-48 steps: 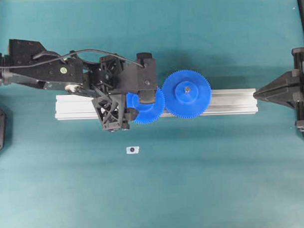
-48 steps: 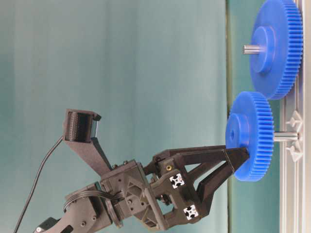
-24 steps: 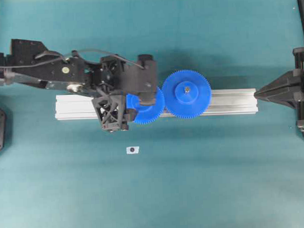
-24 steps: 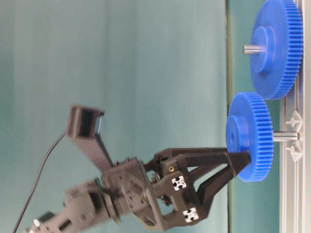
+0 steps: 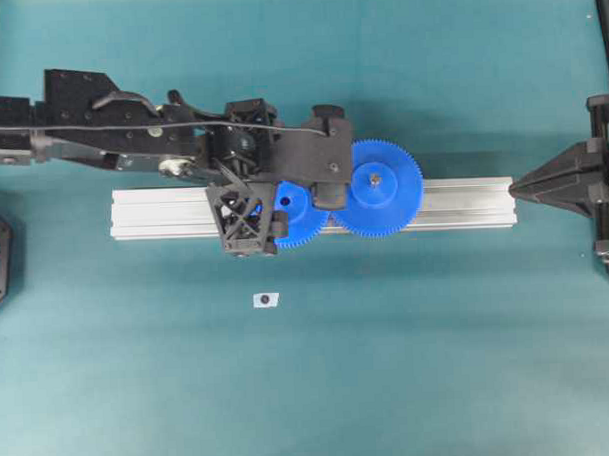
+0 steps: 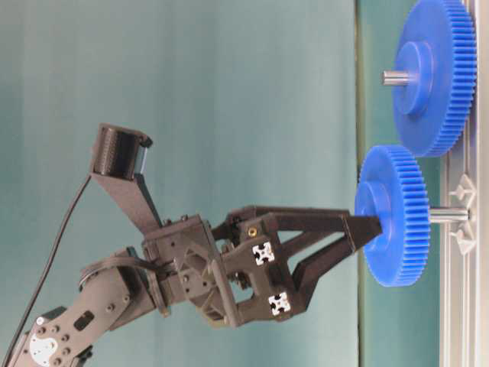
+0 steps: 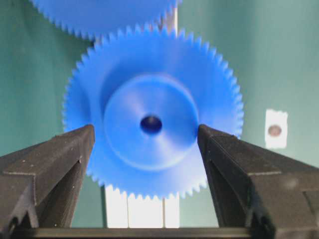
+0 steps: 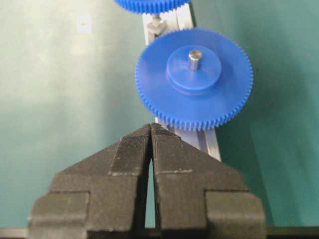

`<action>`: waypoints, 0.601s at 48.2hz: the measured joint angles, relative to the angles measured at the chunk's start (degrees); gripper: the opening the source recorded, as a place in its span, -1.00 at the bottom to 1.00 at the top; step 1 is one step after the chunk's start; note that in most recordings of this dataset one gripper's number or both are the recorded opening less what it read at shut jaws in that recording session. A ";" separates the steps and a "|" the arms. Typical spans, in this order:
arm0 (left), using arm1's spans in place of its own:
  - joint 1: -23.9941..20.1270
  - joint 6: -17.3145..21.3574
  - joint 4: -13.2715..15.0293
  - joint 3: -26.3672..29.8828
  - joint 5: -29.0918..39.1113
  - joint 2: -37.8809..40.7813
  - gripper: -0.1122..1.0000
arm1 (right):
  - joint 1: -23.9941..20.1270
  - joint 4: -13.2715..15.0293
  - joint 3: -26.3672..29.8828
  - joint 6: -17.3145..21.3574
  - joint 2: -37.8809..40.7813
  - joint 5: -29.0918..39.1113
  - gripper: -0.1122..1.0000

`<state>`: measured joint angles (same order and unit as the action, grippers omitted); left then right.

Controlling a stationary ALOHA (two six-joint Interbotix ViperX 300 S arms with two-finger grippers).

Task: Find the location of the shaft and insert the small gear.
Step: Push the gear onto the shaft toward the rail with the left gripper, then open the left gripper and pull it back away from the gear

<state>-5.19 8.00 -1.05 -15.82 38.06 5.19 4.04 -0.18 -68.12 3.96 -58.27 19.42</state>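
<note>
A long ridged silver aluminium rail (image 5: 454, 203) lies across the middle of the teal surface (image 5: 389, 365), and the small blue plastic toothed gear (image 5: 300, 220) sits over it near the centre of the overhead frame, its teeth higher than and clear of those of the larger blue toothed gear (image 5: 383, 190) just to its right. From the side, the small gear (image 6: 393, 216) is threaded on a silver metal pin (image 6: 449, 215) standing out from the rail, with a stretch of bare pin between gear and rail. The left tool (image 7: 145, 137) reaches in from the left of the overhead frame and straddles the small gear, its two black fingers (image 7: 55, 159) spread wide on either side of the raised round hub; in the wrist view the gear (image 7: 149, 114) fills the gap between them and its dark centre hole sits almost midway. Whether the fingertips press the gear face I cannot tell. Lower centre of the overhead frame, well apart from the rail, lies a tiny white piece with a dark centre (image 5: 265, 299). At the right edge the right tool (image 8: 150, 130) rests with its black fingers pressed together, pointing at the larger gear (image 8: 194, 79) and gripping nothing.
</note>
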 measured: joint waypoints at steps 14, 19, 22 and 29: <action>0.09 0.00 0.00 1.32 0.18 2.37 0.63 | 0.09 0.00 -0.26 0.00 -0.18 -0.53 -0.70; 0.09 -0.26 0.09 1.58 0.35 2.72 0.63 | 0.09 0.00 -0.26 -0.09 -0.26 -0.62 -0.70; 0.09 0.00 0.09 1.58 0.44 2.99 0.63 | 0.09 0.00 -0.26 0.00 -0.35 -0.70 -0.70; -0.44 1.41 0.00 1.76 1.85 3.43 0.63 | 0.09 0.00 -0.53 0.00 -0.44 -0.70 -0.70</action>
<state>-5.63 9.40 -1.05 -14.06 39.90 8.61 4.13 -0.18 -68.64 3.96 -58.71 18.72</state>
